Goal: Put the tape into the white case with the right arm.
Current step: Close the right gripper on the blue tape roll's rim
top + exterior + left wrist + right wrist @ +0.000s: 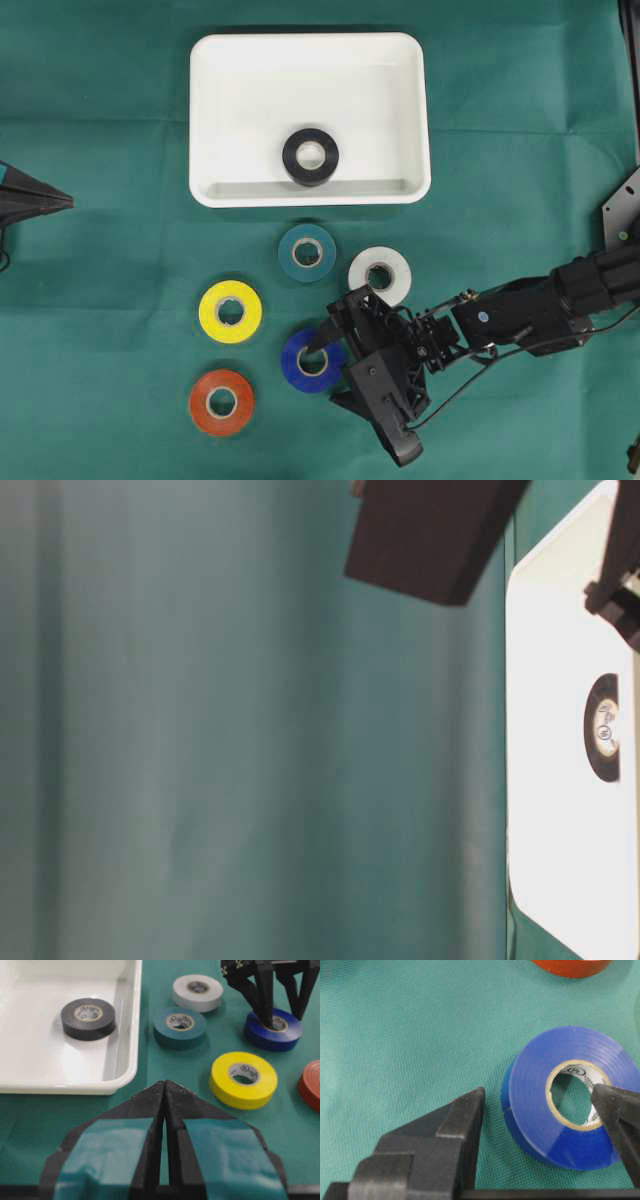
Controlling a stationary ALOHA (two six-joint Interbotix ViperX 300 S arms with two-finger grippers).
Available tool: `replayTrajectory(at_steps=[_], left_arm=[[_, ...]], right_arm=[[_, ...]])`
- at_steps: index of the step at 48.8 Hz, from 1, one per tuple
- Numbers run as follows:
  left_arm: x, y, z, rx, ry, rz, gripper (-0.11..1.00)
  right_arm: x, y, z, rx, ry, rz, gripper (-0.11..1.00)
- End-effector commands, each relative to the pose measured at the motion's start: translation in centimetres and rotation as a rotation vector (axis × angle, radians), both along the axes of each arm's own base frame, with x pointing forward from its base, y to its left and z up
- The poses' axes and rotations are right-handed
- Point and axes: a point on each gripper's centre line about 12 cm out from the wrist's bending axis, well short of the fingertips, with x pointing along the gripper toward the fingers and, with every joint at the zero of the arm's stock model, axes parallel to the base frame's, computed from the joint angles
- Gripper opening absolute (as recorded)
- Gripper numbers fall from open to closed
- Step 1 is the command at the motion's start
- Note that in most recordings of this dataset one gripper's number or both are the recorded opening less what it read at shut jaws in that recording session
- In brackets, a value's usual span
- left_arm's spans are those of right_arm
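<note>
The blue tape (293, 362) (540, 1125) lies flat on the green cloth. My right gripper (325, 370) (539, 1092) (282, 1012) is open and straddles one side of the roll. One fingertip (615, 1105) sits at the roll's hole and the other (470, 1105) stands just outside its wall, with cloth showing between. The white case (310, 195) (75, 1087) (550, 810) lies farther back with a black tape (310, 157) (88, 1018) (602, 727) in it. My left gripper (60, 200) (165, 1085) is shut and empty at the left edge.
A teal roll (306, 252), a white roll (380, 274), a yellow roll (231, 311) and an orange-red roll (221, 402) lie on the cloth around the blue one. The right arm (540, 310) reaches in from the right edge.
</note>
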Motion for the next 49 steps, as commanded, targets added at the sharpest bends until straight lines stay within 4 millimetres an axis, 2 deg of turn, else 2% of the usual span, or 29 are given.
replayTrajectory(at_steps=[1, 24, 27, 32, 36, 49], left_arm=[[0.12, 0.02, 0.31, 0.002, -0.005, 0.001, 0.00], [0.12, 0.02, 0.31, 0.002, -0.005, 0.001, 0.00], [0.12, 0.02, 0.31, 0.002, -0.005, 0.001, 0.00], [0.11, 0.02, 0.33, 0.002, -0.006, 0.001, 0.00], [0.11, 0.04, 0.33, 0.002, -0.006, 0.003, 0.00], [0.12, 0.04, 0.31, 0.003, -0.005, 0.003, 0.00]], right_arm=[[0.42, 0.36, 0.71, 0.011, -0.022, 0.003, 0.62], [0.77, 0.45, 0.89, 0.098, 0.014, -0.078, 0.61], [0.85, 0.44, 0.92, 0.100, 0.030, -0.089, 0.53], [0.95, 0.37, 0.89, 0.089, 0.064, -0.105, 0.26], [0.96, 0.27, 0.81, 0.070, 0.096, -0.113, 0.11], [1.19, 0.23, 1.15, 0.052, 0.121, -0.122, 0.10]])
